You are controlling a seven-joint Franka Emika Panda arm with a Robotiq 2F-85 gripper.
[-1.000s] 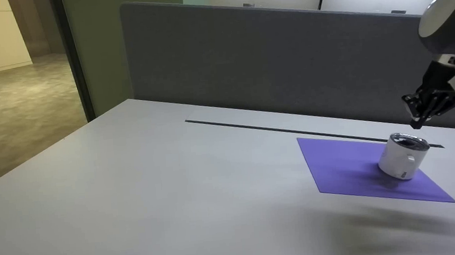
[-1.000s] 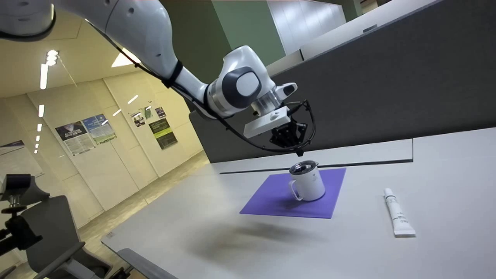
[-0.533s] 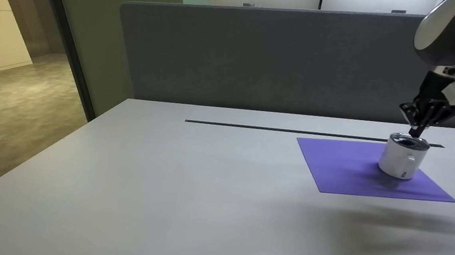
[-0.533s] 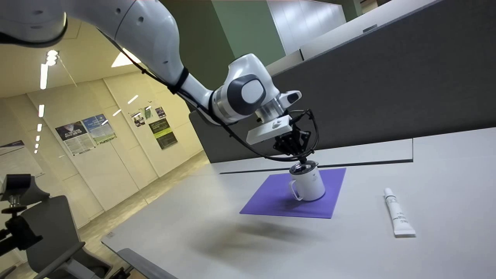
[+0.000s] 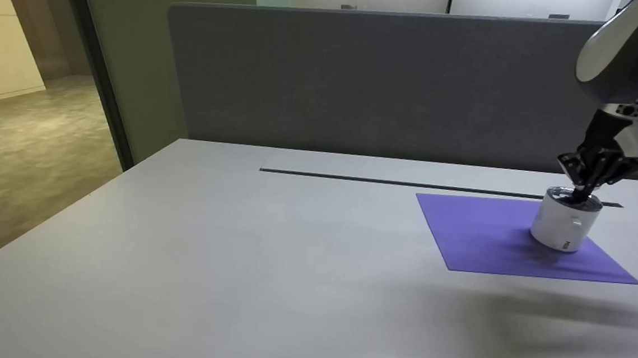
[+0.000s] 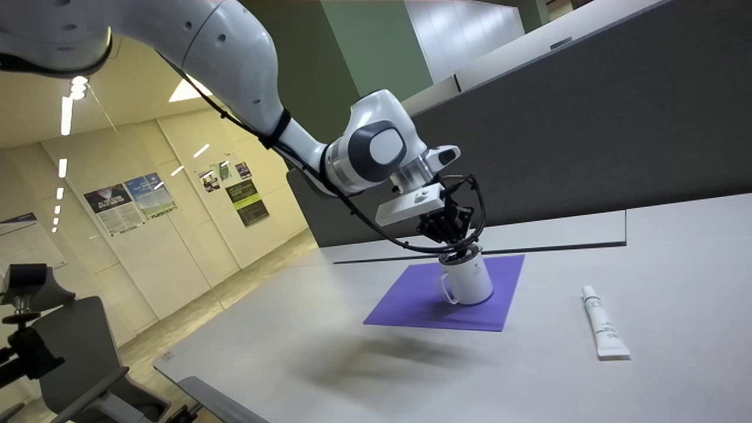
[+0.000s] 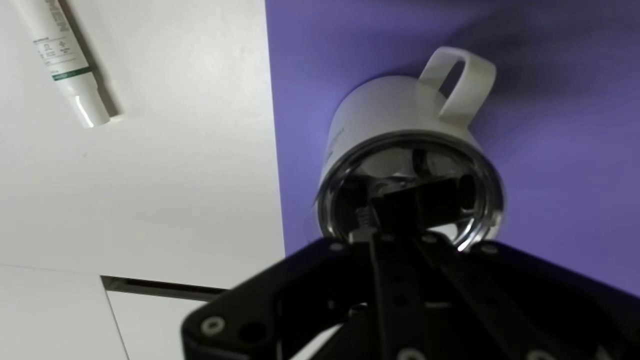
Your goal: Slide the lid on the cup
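The cup (image 5: 557,225) is a short white mug with a handle, upright on the purple mat. It also shows in an exterior view (image 6: 471,283) and in the wrist view (image 7: 382,111). The lid (image 7: 387,162) is dark, glossy and round and sits in the cup's mouth; its rim also shows in an exterior view (image 6: 448,258). My gripper (image 5: 580,194) is above the cup with its fingertips down at the lid, inside the rim. In the wrist view the fingers (image 7: 418,206) are together, with nothing seen between them. They hide the lid's middle; contact cannot be told for certain.
The purple mat (image 5: 468,230) lies under the cup on the white table (image 5: 246,262). A white tube (image 6: 605,326) lies on the table to one side. A dark slot (image 5: 381,181) runs along the table in front of the grey partition (image 5: 374,85).
My gripper has come down from above the cup to the lid, fingers together throughout. The cup, mat and tube have not moved.
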